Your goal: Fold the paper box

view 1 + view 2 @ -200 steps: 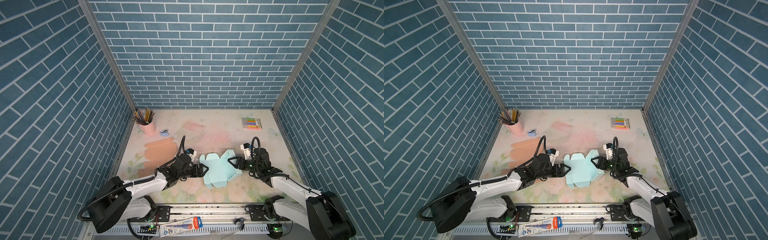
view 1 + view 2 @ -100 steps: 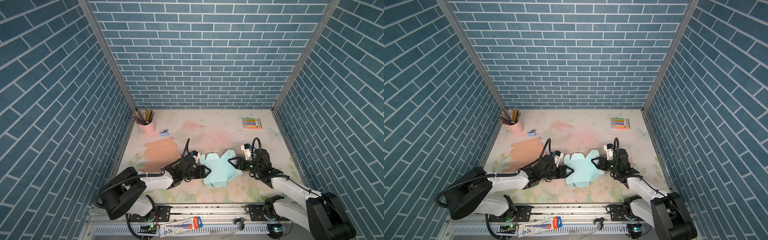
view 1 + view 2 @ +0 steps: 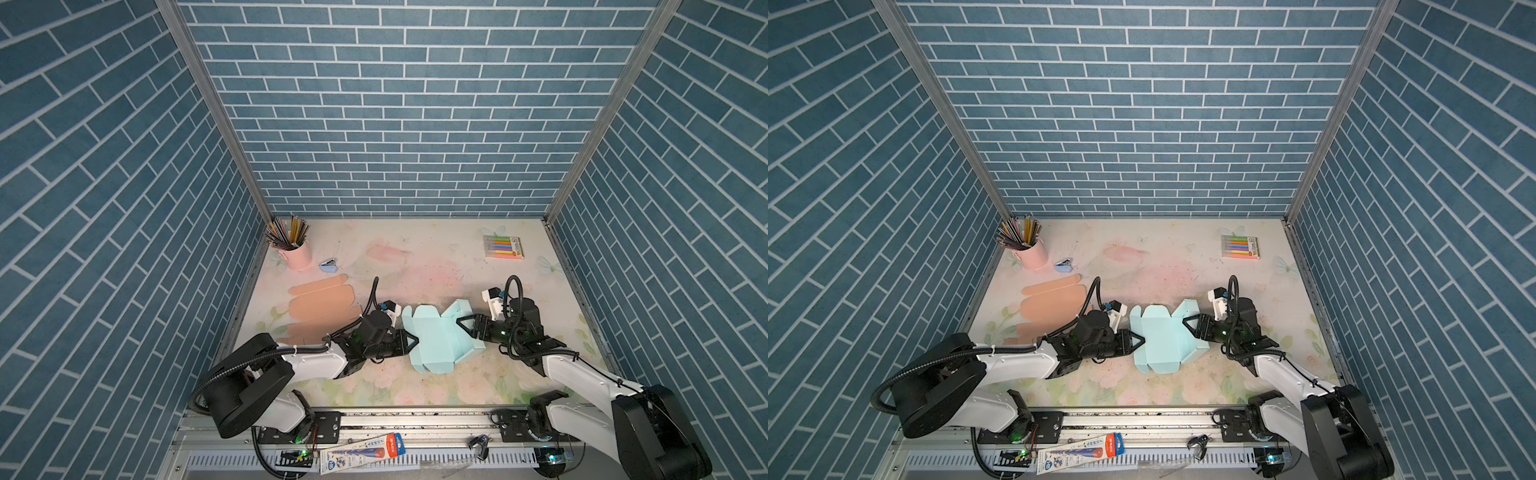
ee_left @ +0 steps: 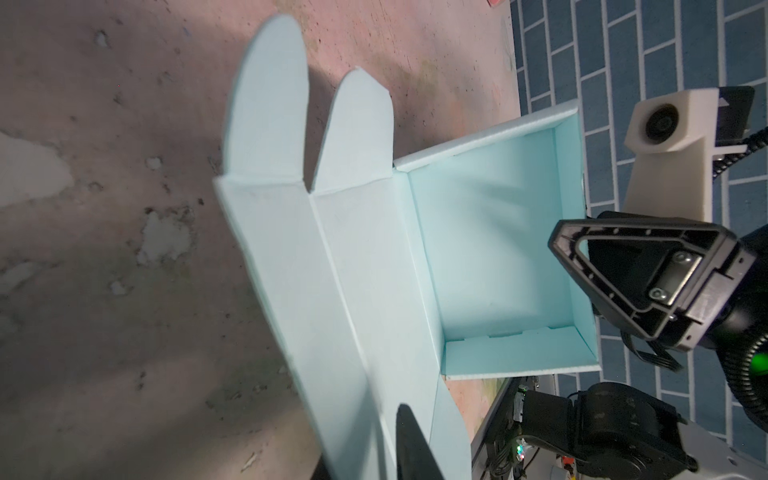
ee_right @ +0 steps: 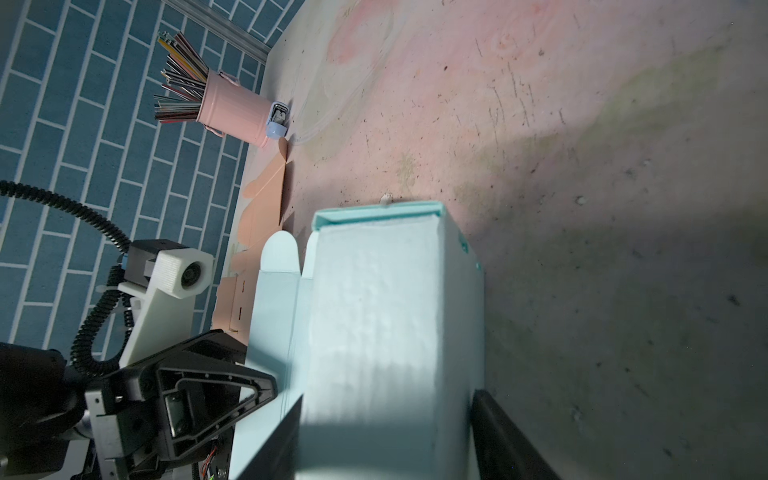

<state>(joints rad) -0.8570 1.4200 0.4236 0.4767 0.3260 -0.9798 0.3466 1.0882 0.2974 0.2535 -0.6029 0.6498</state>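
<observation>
My left gripper [image 3: 411, 341] sits low at the left edge of the pale blue paper box [image 3: 436, 336]. Its jaws stand narrow, with the long lid panel running in between them. In the left wrist view one black finger [image 4: 411, 449] lies on top of that panel and the other is hidden beneath it, so I cannot tell whether the paper is truly pinched.

My right gripper [image 3: 462, 322] works from the opposite side, its jaws part-way apart around the raised tray end [image 4: 498, 257]. In the right wrist view one finger [image 5: 494, 436] lies along an outer wall and its partner flanks the other side, so I read that as a hold on the box.

The box lies on the floral table mat [image 3: 415, 266], near the front middle and between my two arms. It is half made: the tray walls are up, while the lid panel and its two rounded tabs [image 4: 270, 104] are not yet folded over.

I judge this to be a bracing arrangement. The right side keeps the formed end from sliding or collapsing, and the left takes the loose lid to swing it across. The card looks thin, so a skewed pull could crease it off the score line. The flat peach box blank [image 3: 320, 299] lies apart to the left, out of the way.
</observation>
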